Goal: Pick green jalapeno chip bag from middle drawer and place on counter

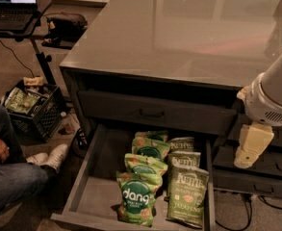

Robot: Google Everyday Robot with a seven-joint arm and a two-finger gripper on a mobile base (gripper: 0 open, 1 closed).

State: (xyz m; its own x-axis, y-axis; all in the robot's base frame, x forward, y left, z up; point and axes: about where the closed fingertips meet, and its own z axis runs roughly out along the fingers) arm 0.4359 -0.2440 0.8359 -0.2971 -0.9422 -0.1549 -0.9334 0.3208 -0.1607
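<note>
On top of the cabinet, the counter [179, 37] has no bag yet. Below, your middle drawer [99, 186] stands open. The gripper [245, 160] hangs to its right, outside it and holding nothing; whether it is open or closed you cannot tell. The green jalapeno chip bag [187, 194] lies inside the drawer, so you have both picking and placing left.

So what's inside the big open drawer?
The middle drawer holds chip bags: dang bags left, Kettle bags right, the green jalapeno chip bag frontmost. Overlaps hide the rear bags' lower parts. The claw hangs outside, right.
</note>
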